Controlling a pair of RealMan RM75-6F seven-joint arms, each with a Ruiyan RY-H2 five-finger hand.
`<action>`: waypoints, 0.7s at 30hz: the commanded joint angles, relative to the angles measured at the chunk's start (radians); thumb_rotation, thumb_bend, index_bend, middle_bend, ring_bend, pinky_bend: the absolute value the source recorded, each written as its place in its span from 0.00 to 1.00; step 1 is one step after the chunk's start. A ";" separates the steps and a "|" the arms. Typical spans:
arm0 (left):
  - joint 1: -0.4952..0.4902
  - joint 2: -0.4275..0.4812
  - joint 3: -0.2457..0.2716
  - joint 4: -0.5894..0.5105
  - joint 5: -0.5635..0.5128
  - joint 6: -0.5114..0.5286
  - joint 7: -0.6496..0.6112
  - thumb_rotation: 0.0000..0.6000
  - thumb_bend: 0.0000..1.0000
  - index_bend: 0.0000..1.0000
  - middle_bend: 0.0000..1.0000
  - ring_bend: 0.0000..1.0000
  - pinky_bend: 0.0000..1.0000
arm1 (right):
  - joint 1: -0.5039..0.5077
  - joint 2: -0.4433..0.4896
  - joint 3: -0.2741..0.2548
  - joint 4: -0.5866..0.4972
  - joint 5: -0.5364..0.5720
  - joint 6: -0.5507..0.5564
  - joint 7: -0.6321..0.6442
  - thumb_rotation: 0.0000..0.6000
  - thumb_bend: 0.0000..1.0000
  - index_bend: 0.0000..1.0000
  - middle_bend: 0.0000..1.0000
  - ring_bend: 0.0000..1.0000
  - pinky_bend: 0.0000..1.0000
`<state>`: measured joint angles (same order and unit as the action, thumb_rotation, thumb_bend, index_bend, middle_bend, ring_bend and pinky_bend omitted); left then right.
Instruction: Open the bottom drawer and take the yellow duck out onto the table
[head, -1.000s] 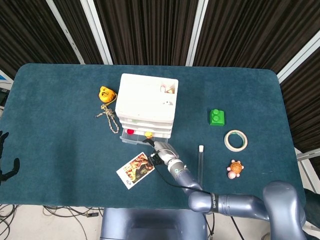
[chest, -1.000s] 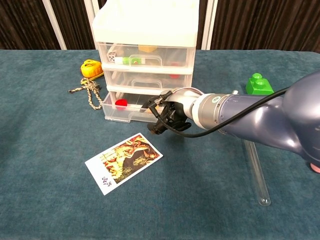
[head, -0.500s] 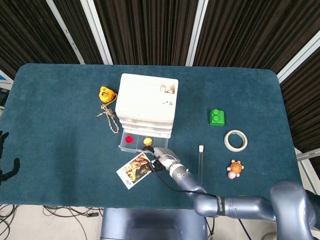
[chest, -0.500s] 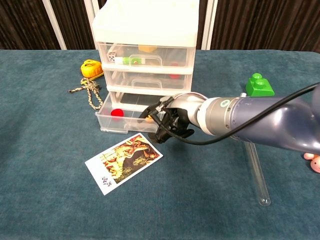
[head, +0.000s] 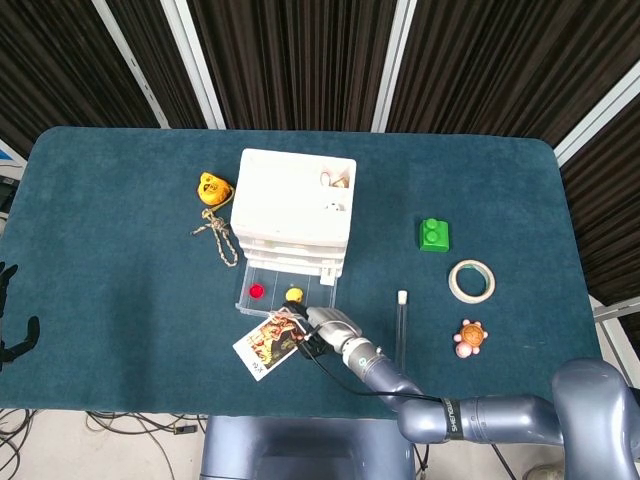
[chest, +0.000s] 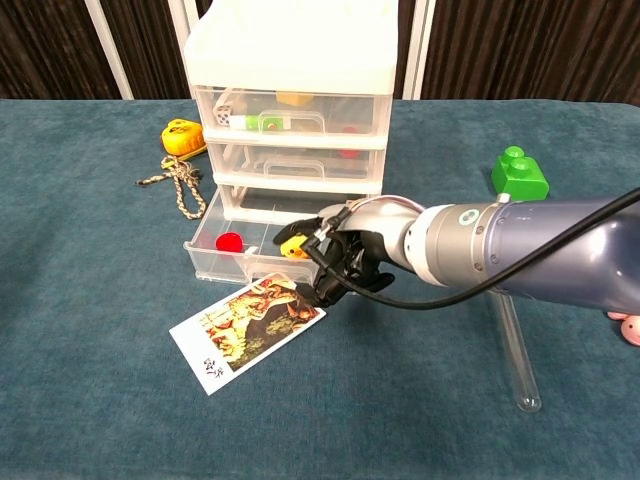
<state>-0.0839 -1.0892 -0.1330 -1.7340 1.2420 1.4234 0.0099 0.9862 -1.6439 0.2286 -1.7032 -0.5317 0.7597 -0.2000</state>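
Observation:
The white drawer unit (head: 295, 205) (chest: 290, 110) stands at the table's middle. Its clear bottom drawer (head: 243, 300) (chest: 205, 262) is pulled well out. Inside lie the yellow duck (head: 294, 294) (chest: 293, 245) and a red piece (head: 257, 291) (chest: 230, 242). My right hand (head: 322, 325) (chest: 342, 262) grips the drawer's front wall near its right end, fingers curled over the rim just beside the duck. My left hand (head: 12, 320) shows only as dark spread fingers at the far left edge, holding nothing.
A picture card (head: 270, 340) (chest: 248, 318) lies just in front of the drawer. A yellow tape measure (chest: 183, 137) and knotted rope (chest: 180, 185) sit left of the unit. Right of it are a green brick (chest: 519, 172), glass tube (chest: 515, 340), tape roll (head: 471, 280) and orange turtle (head: 469, 337).
My right hand has drawn the bottom drawer further out toward me, bringing the duck and the red piece into plain view. The left hand has not moved.

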 joint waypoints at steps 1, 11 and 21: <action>0.000 0.000 0.000 0.000 -0.001 0.000 -0.001 1.00 0.46 0.00 0.00 0.00 0.00 | -0.005 0.009 0.002 -0.012 -0.014 0.004 0.012 1.00 0.42 0.00 0.94 1.00 1.00; 0.000 0.002 0.000 -0.002 -0.004 -0.003 0.002 1.00 0.46 0.00 0.00 0.00 0.00 | -0.044 0.115 0.038 -0.081 -0.105 -0.069 0.101 1.00 0.35 0.01 0.95 1.00 1.00; -0.002 0.003 0.003 -0.008 -0.007 -0.011 0.008 1.00 0.46 0.00 0.00 0.00 0.00 | 0.015 0.159 0.065 0.022 -0.249 -0.046 0.031 1.00 0.31 0.12 0.97 1.00 1.00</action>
<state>-0.0855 -1.0866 -0.1301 -1.7416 1.2346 1.4132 0.0173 0.9806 -1.4781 0.2943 -1.7147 -0.7556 0.6931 -0.1394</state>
